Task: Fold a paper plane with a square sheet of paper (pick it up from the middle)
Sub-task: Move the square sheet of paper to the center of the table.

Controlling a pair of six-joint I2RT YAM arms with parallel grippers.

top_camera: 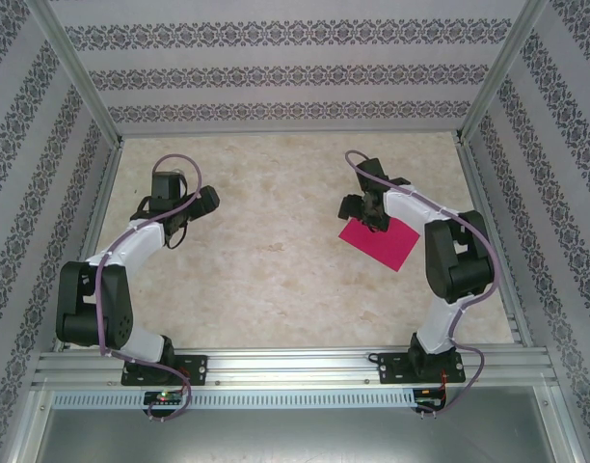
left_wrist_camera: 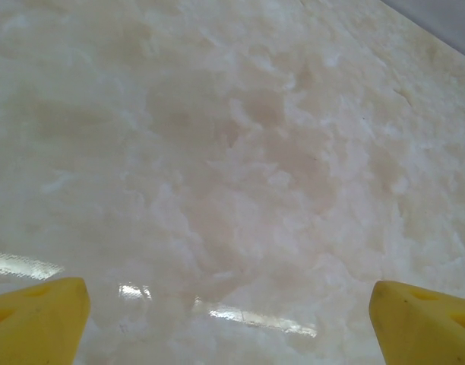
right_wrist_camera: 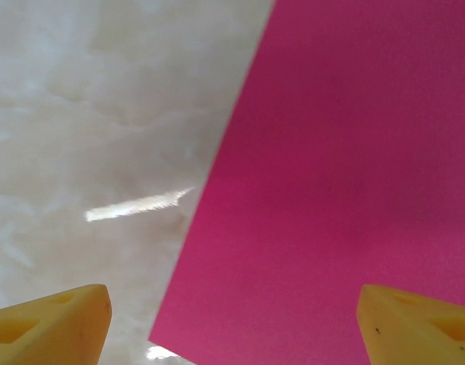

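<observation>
In the top view, patterned walls (top_camera: 44,145) close the table (top_camera: 276,280) on the left, far and right sides, and a metal rail (top_camera: 295,365) runs along the bottom edge. You have open tabletop between the two arms, and more at the upper middle.

Your left arm (top_camera: 112,280) rises from its base at lower left and bends toward the centre. The left gripper (top_camera: 201,203) sits at middle left, near the left wall. In its wrist view the left gripper (left_wrist_camera: 229,308) is spread wide over bare marble, grasping nothing.

Your right arm (top_camera: 454,260) stands close to the right wall and reaches up and left. The right gripper (top_camera: 362,207) is above the upper-left part of the paper (top_camera: 384,243). In its wrist view the fingers (right_wrist_camera: 50,323) are released wide, one over bare table and the other over pink. You cannot tell whether they touch it.

The paper (right_wrist_camera: 346,175) lies flat at right of centre, just left of the right arm. It is turned diamond-wise, with one corner toward the lower right. Being square, it shows no long axis.
</observation>
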